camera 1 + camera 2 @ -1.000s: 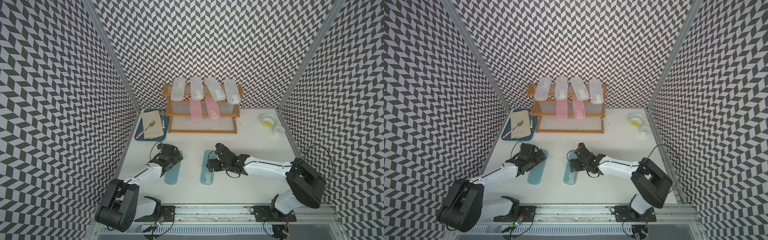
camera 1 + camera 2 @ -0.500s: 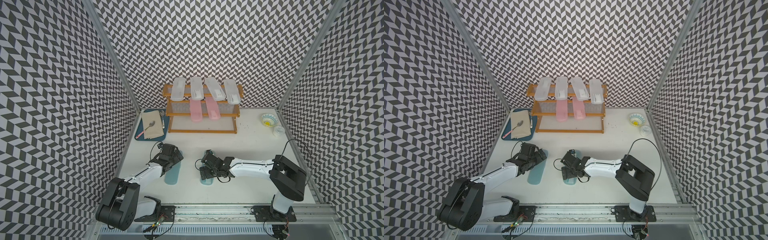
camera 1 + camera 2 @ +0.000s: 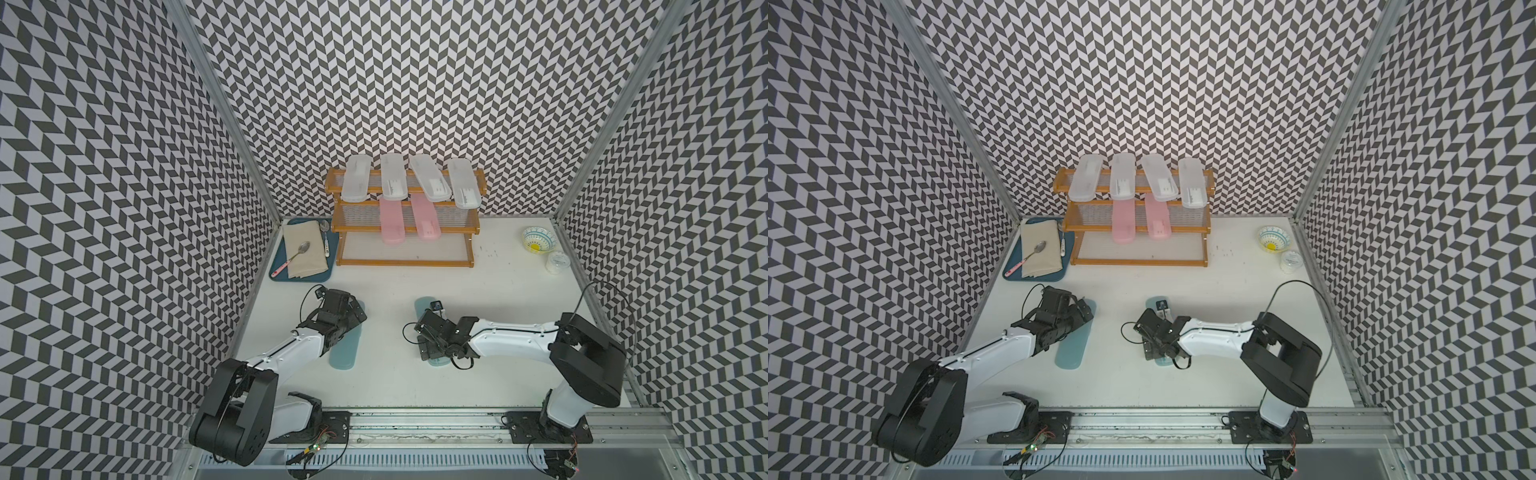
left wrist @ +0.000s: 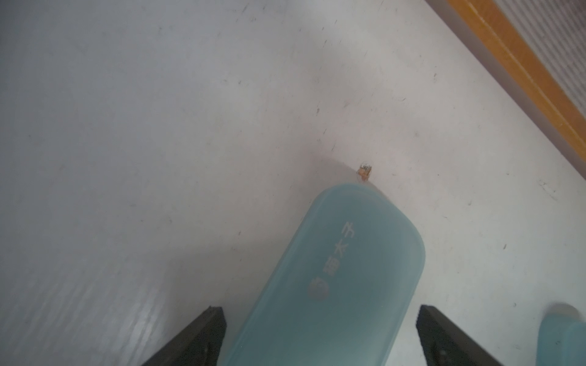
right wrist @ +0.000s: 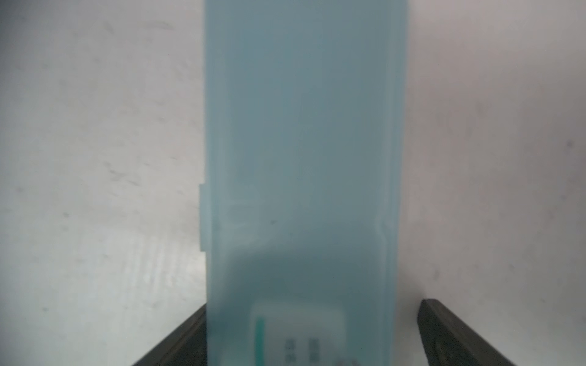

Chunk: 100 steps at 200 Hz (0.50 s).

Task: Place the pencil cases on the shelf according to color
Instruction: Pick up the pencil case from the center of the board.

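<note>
Fingers (image 4: 203,336) of the left gripper (image 4: 320,309) stand wide apart, clasping nothing, astride a teal-blue translucent plastic pencil case (image 4: 333,269) lying flat on the white table (image 4: 158,126). The right gripper (image 5: 314,307) gapes equally wide over the second teal case (image 5: 301,126), also flat on the table. Only the top views show the whole orange-brown three-tier wooden shelf (image 3: 403,262) at the back wall, with four frosted white cases (image 3: 395,178) on its top tier and two pink cases (image 3: 392,224) on the middle one. There the arms cover each teal case's middle. Wrist views alone reveal embossed lettering (image 4: 336,253) and a blurred white label (image 5: 298,336), unreadable.
</note>
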Tool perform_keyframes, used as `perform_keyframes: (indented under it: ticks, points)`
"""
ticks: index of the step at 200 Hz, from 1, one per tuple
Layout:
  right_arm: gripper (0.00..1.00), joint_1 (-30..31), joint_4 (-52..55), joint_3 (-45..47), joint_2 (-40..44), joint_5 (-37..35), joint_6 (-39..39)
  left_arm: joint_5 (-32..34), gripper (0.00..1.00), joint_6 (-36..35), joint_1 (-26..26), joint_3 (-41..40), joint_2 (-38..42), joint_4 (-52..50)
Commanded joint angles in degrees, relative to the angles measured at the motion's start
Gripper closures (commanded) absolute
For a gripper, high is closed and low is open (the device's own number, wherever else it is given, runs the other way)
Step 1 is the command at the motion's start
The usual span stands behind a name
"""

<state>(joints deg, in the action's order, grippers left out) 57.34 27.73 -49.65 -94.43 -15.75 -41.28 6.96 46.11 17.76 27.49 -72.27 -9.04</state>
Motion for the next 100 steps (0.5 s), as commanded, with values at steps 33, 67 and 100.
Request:
perform_keyframes:
  ticks: [33, 67, 100]
  points:
    - [0.0, -0.6, -2.0, 8.8, 8.6, 4.1, 1.6, -2.8, 0.0, 1.2, 1.9, -1.4, -2.0, -5.3]
    - [0.0, 0.1, -1.6, 12.4, 12.5, 0.9, 2.4, -2.9, 0.0, 1.3, 2.6, -1.3, -3.0, -4.5]
    - [0.0, 0.2, -4.9, 14.8, 13.9, 0.9, 4.7, -3.0, 0.0, 1.1, 3.1, -1.2, -3.7, -4.1]
